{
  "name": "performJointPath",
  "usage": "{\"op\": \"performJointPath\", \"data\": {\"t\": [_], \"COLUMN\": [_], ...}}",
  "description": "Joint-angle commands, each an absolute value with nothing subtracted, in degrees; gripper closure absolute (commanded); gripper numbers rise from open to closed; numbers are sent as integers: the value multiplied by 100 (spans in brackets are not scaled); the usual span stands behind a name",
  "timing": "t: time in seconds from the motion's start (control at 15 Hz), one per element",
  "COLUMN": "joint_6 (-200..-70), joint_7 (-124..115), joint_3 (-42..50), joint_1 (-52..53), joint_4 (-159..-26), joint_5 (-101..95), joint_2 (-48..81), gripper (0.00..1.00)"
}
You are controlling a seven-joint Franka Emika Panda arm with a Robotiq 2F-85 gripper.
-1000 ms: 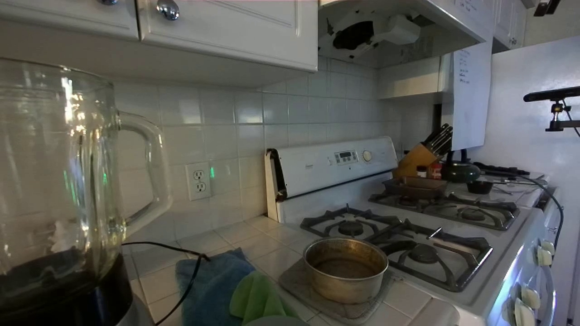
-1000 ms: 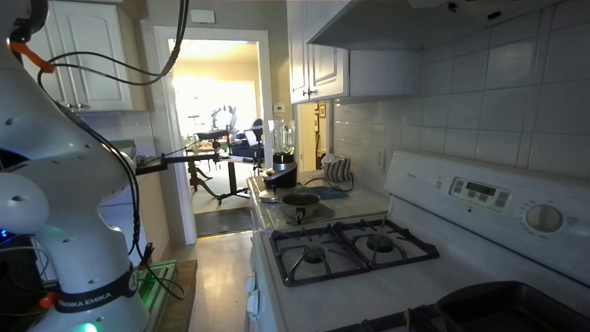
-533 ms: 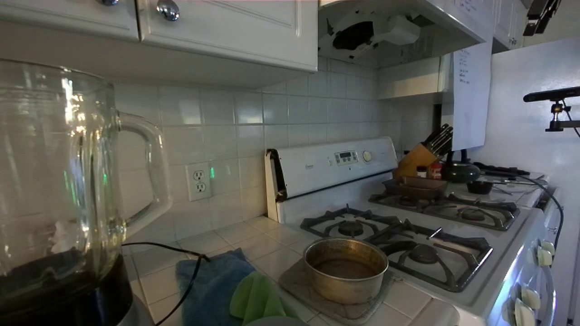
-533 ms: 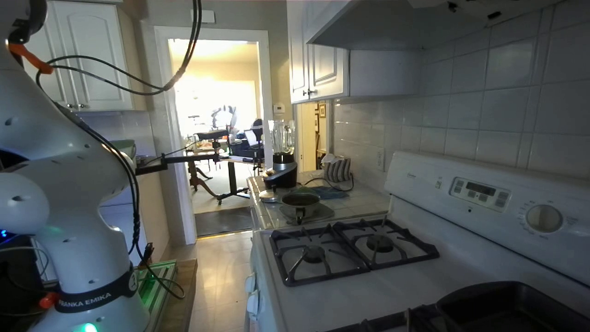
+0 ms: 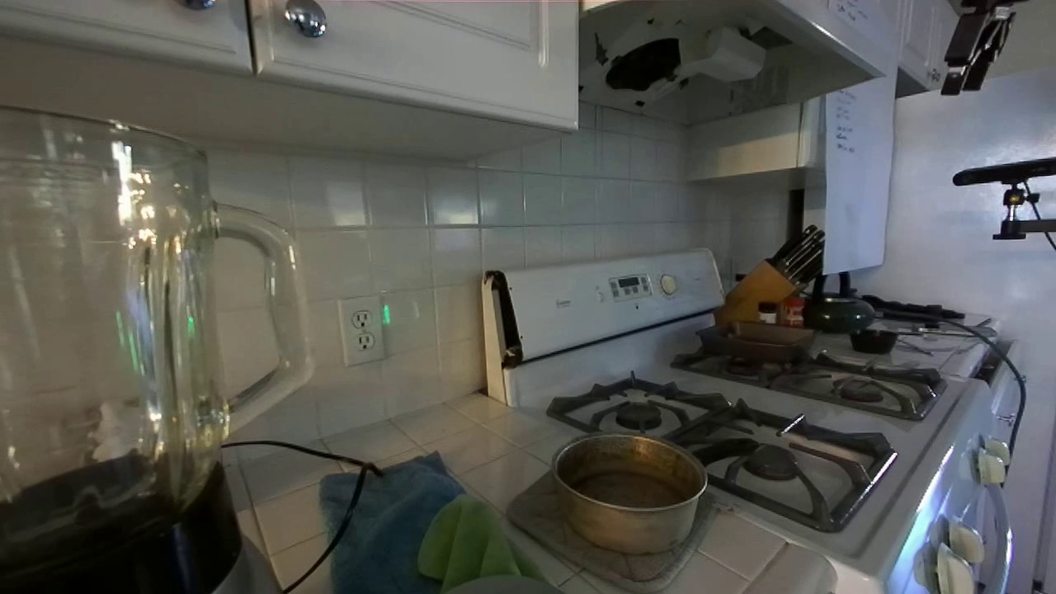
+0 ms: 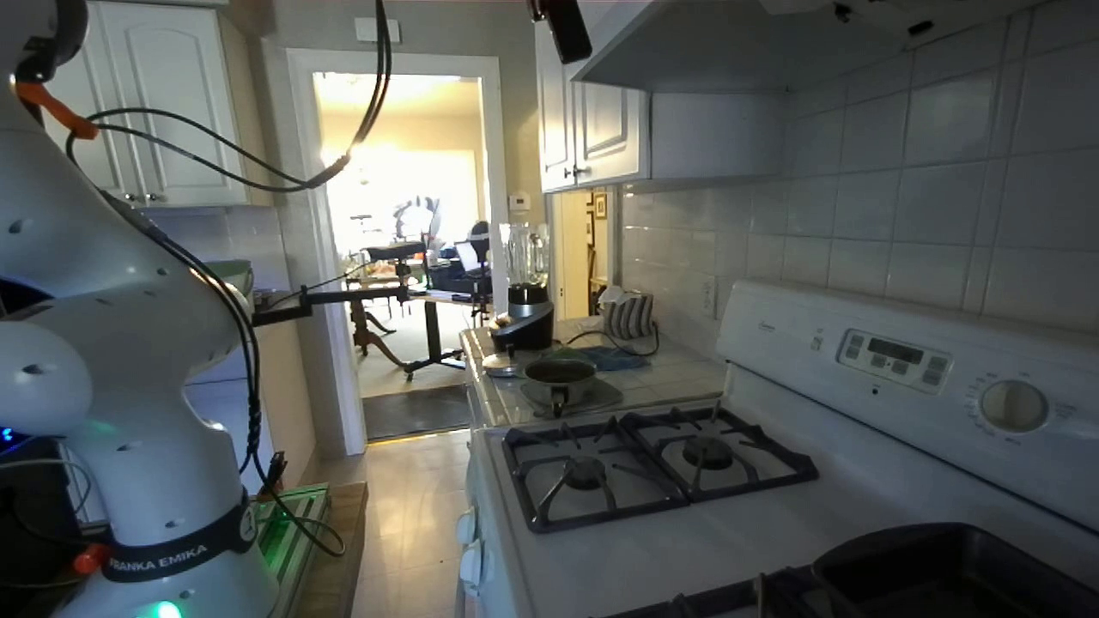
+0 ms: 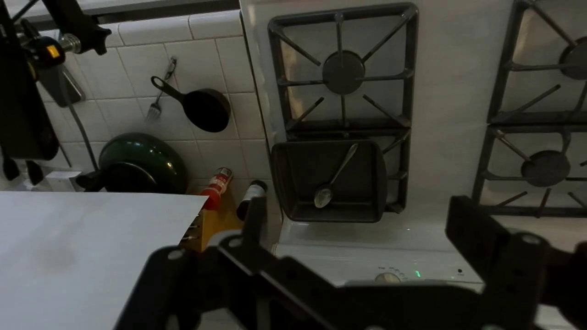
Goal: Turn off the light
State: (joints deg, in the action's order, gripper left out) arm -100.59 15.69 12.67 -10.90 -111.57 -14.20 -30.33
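My gripper [image 7: 357, 216] is open in the wrist view, with its two dark fingers wide apart and nothing between them. It is high above the stove. In an exterior view the gripper [image 5: 964, 86] hangs at the top right, past the range hood [image 5: 792, 49]. In an exterior view one dark finger [image 6: 568, 33] shows at the top edge, beside the hood [image 6: 687, 51]. The hood's underside has a dark opening and a white box-like part [image 5: 733, 54]; no lit lamp shows there. I cannot make out a light switch in any view.
A stove [image 6: 859, 506] stands below, with a baking pan [image 7: 357, 183], a spoon and burner grates. A hanging paper sheet [image 7: 91, 247] is close on the wrist view's left. A camera mount [image 7: 27, 91] is at its upper left. A pot [image 5: 631, 495] stands on the counter.
In an exterior view my gripper has come down and slightly left from the top right corner. Its finger has entered another view at the top, and the arm cables have swung right.
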Motion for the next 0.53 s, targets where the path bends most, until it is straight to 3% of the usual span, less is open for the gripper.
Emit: {"op": "performJointPath", "data": {"t": [0.0, 0.47], "joint_6": [-10021, -10089], "joint_7": [1348, 1440], "joint_3": [1268, 1343], "joint_1": [-1015, -881], "joint_4": [-11536, -11993], "joint_5": [-1264, -759], "joint_2": [-3302, -3287], "gripper": [0, 0]}}
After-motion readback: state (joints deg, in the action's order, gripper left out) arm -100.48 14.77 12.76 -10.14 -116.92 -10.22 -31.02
